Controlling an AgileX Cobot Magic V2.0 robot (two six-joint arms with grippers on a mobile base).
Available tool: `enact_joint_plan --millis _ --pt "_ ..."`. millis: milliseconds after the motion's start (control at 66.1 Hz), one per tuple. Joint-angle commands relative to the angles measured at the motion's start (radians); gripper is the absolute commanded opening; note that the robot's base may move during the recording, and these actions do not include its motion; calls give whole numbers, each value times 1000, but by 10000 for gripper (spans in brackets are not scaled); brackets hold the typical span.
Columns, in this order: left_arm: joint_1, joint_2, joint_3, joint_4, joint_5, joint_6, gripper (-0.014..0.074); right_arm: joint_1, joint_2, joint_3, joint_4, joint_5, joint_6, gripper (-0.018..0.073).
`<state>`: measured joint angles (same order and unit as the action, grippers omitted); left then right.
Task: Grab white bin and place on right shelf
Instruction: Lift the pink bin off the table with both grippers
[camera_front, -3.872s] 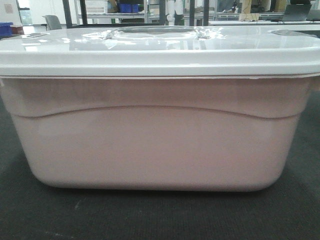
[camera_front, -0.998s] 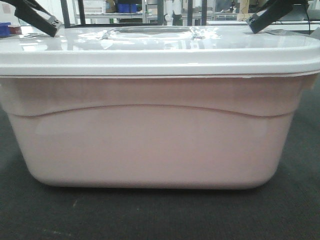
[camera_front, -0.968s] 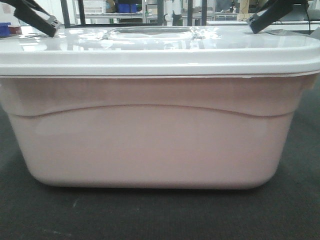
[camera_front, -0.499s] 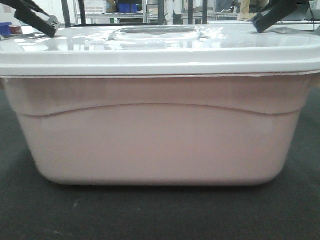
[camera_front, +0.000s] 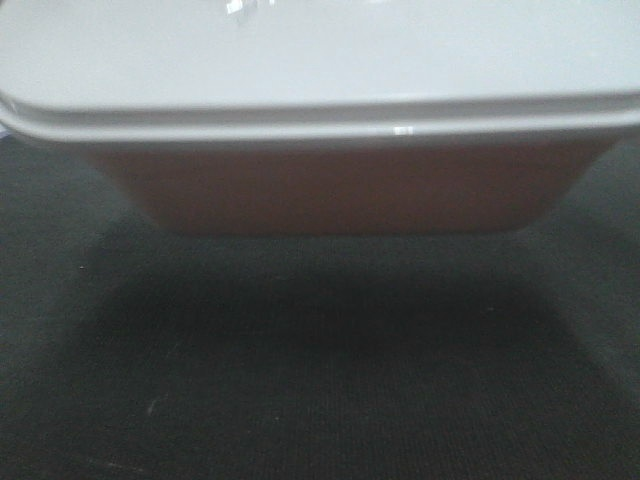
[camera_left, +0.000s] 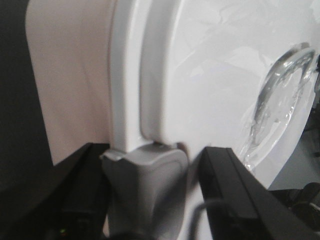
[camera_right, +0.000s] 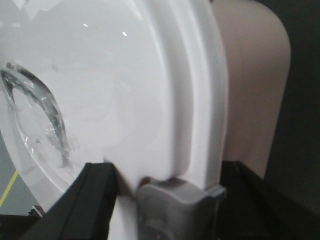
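My left fingers (camera_left: 216, 172) pinch the grey latch (camera_left: 145, 192) at one end of the white bin (camera_left: 200, 75); my right fingers (camera_right: 99, 187) pinch the opposite latch (camera_right: 175, 210). The bin hangs between them above dark carpet (camera_front: 320, 380), lid (camera_front: 320, 60) on, contents hidden.

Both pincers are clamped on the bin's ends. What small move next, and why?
Probably lift straight up a little, level: the white bin hangs low over the dark floor, and the left pincer and right pincer grip only its grey end latches, so a tilt might slip it.
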<state>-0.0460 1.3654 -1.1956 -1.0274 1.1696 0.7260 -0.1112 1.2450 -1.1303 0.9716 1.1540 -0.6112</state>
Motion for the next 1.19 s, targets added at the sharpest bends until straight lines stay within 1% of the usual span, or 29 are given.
enact_joint_plan --millis 0,197,348,560,620,681,771,832,1180 --pt "-27 -86 -45 -193 145 11 238 16 -81 -37 197 179 -21 464" --pt "-27 -202 -45 -199 115 11 238 16 -187 -37 279 157 -29 464" --pt "-22 -300 -45 -199 42 11 238 16 -244 -37 293 148 -29 464" --pt "-3 -390 -45 -199 29 9 238 16 -288 -37 340 133 -29 464" --pt "3 -410 -45 -201 5 7 238 16 -290 -37 347 133 -29 464" --pt "2 -417 -45 -201 -7 5 238 16 -290 -37 350 132 -29 464" --pt "2 -420 -45 -204 -15 -45 238 16 -290 -37 350 132 -29 464" --pt "2 -420 -45 -204 -3 -55 238 16 -290 -37 350 132 -29 464" --pt "2 -418 -43 -204 9 -57 238 16 -290 -37 350 132 -44 464"
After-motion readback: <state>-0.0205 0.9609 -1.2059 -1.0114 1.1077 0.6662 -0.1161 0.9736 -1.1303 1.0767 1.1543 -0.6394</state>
